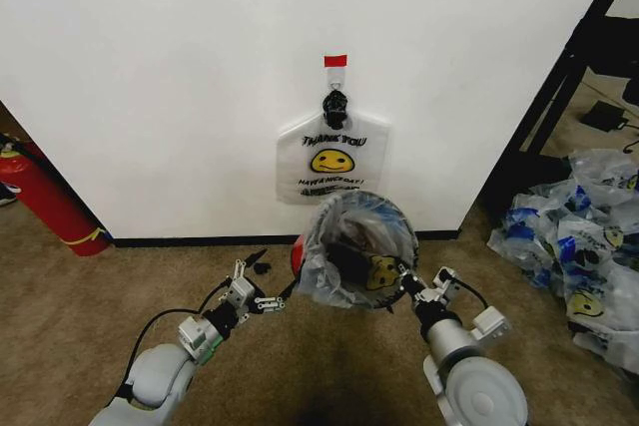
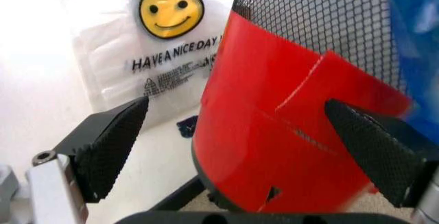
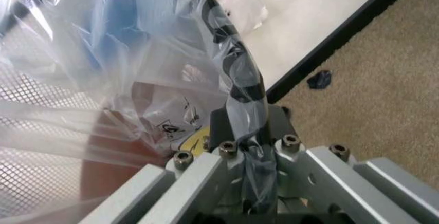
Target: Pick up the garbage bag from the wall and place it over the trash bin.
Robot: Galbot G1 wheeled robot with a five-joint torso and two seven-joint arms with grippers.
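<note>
Garbage bag (image 1: 351,246): draped over the trash bin (image 1: 300,252) rim, film clamped in the right claw (image 1: 407,281); left claw (image 1: 266,298) spread apart beside the red base. Risk: a pull could tear film or tip the bin further; left-side rim may slip uncovered.

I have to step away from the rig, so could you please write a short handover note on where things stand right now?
Left gripper: open, beside the bin's red base, holding nothing.
Right gripper: shut on the thin see-through plastic garbage bag, pinching its edge at the bin's rim.
The small round bin with black mesh body and red base is held tilted above the carpet in front of the white wall.
Another smiley-face bag hangs on the wall hook.
Done: the bag is draped over the bin's mouth.
Left: judge whether the bag sits evenly around the rim, then release.
</note>
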